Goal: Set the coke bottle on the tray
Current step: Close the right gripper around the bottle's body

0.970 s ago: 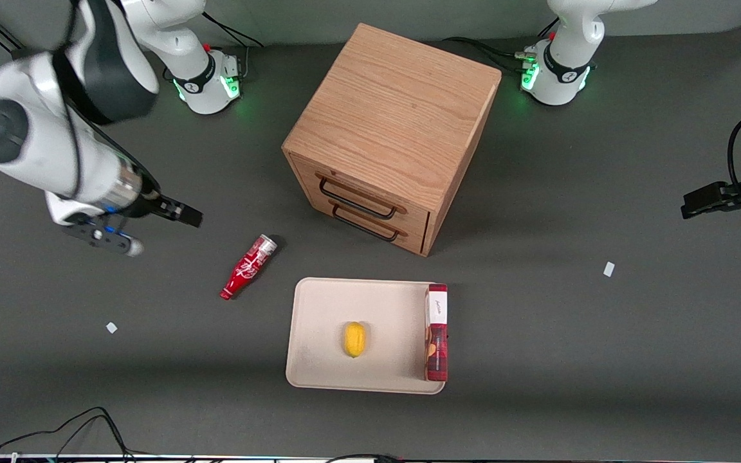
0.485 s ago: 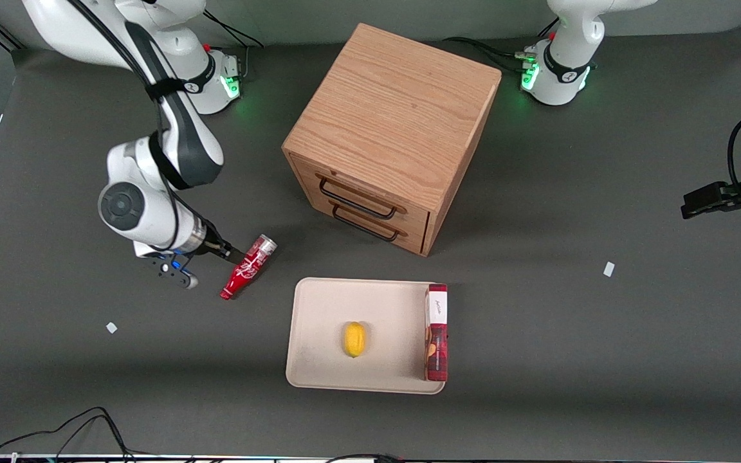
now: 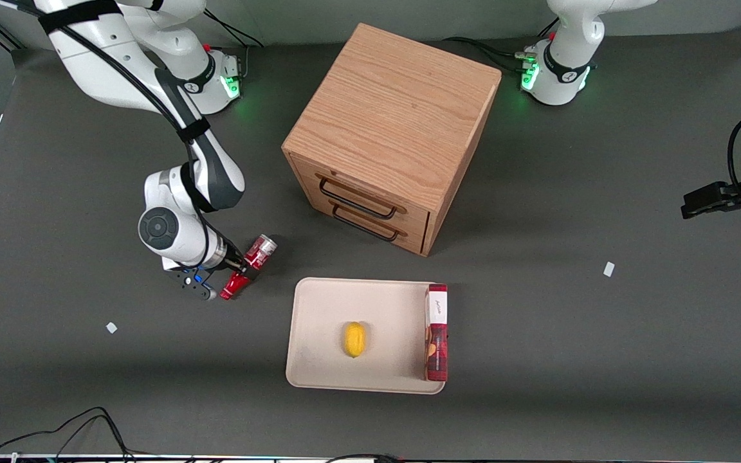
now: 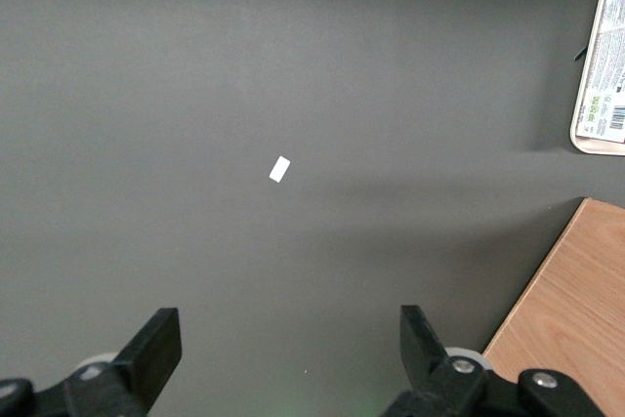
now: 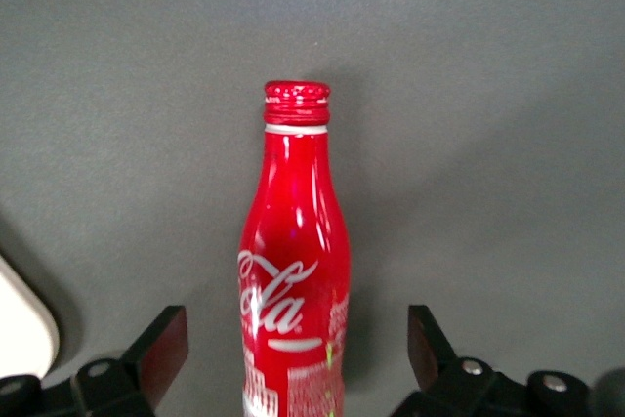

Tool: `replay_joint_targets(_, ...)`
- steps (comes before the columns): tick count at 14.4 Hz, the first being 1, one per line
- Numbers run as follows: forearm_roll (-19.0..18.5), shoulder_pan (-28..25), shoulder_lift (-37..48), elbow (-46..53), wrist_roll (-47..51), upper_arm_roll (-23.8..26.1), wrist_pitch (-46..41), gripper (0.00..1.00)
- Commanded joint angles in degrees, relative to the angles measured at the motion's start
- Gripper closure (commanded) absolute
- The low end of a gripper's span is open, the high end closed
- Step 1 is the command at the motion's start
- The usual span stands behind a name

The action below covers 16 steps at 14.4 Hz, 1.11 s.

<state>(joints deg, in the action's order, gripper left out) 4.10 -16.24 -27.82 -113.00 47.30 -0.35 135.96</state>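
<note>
Gripper hid the coke bottle mid-body, fingers spread wide to either side without contact; white Coca-Cola script legible; tray nearby.

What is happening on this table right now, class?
The working arm's tool is down over the coke bottle, which lies on its side on the dark table. Its fingers are open, one on each side of the bottle, not touching it, so nothing is gripped yet. The tray sits close by, nearer the front camera than the wooden cabinet, and already holds a lemon and a red box.
</note>
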Motion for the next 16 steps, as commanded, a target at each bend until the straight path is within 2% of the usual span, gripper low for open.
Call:
replay_joint_targets(1, 0.55, -0.37, -2.23, 0.15, 1.56, 0.26, 3.51, 0.0)
replay_joint_targets(3, 0.73, -0.37, -2.93, 0.15, 1.56, 0.26, 4.4, 0.02)
replay_joint_targets(5, 0.73, -0.37, -3.2, -0.28, 1.56, 0.43, 5.54, 0.18)
replay_joint_targets(6, 0.73, -0.37, -3.2, -0.81, 1.56, 0.52, 6.33, 0.34)
replay_joint_targets(8, 0.73, -0.28, -3.03, -0.9, 1.48, 1.13, 6.34, 0.74)
replay_joint_targets(10, 0.73, -0.28, -2.68, -0.73, 1.48, 1.14, 6.25, 0.98)
replay_joint_targets(13, 0.3, -0.19, 0.91, 0.76, 0.42, 1.05, 3.37, 1.0)
replay_joint_targets(16, 0.2, 0.07, 2.16, 12.76, -1.24, 1.05, -12.77, 1.0)
